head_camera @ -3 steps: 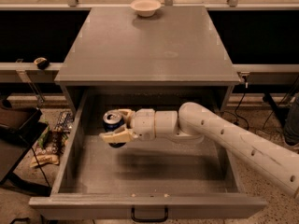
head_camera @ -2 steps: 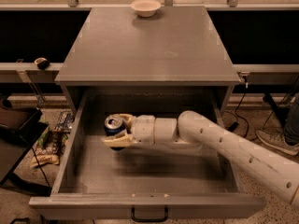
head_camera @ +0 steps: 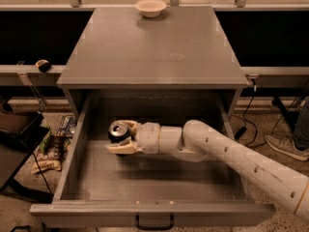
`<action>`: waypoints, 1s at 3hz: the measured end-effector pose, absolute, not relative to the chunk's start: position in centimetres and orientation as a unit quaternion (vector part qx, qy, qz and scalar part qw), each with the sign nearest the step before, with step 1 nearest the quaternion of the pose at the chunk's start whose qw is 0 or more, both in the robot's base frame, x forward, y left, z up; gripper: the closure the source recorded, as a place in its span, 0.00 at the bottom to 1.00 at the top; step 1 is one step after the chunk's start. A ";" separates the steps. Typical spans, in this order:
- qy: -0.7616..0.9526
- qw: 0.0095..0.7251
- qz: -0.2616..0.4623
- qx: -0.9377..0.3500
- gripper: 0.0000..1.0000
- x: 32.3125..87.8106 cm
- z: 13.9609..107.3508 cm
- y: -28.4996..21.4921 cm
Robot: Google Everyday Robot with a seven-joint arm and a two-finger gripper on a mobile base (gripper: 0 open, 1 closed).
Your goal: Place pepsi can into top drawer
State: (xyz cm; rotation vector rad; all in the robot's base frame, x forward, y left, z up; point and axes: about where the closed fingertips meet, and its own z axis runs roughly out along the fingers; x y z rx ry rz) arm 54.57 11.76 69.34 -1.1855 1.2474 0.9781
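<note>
Grey cabinet top (head_camera: 154, 52) carries a cream bowl (head_camera: 150, 7) at its back edge. Drawer (head_camera: 145, 185) beneath is open, black handle (head_camera: 154, 224) on its front. Gripper (head_camera: 120, 138) sits inside the drawer, left of centre, fingers loosening around the can (head_camera: 118, 130), silver top up. Arm (head_camera: 231, 158) enters over the drawer's right side. Cables (head_camera: 246, 115) and a shoe (head_camera: 286, 146) lie right of the drawer, snack packets (head_camera: 46, 159) left.

The gripper (head_camera: 120, 138) is inside the top drawer (head_camera: 145, 209), its smooth, cream, plastic-looking fingers (head_camera: 126, 148) loosening around the pepsi can (head_camera: 118, 129). The can's metal top shines silver and its dark blue side looks glossy. The arm (head_camera: 241, 159) has a smooth, pale, slightly shiny shell. The drawer and the cabinet top (head_camera: 154, 47) are matt grey, and the drawer floor is faintly speckled. The handle (head_camera: 154, 223) is smooth and black. The bowl (head_camera: 150, 7) looks matt cream.
</note>
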 end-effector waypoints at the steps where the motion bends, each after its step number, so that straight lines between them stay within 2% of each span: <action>1: 0.527 0.549 0.413 -0.501 0.52 54.6 69.3 11.8; 3: 0.527 0.549 0.413 -0.501 0.04 54.6 69.3 11.8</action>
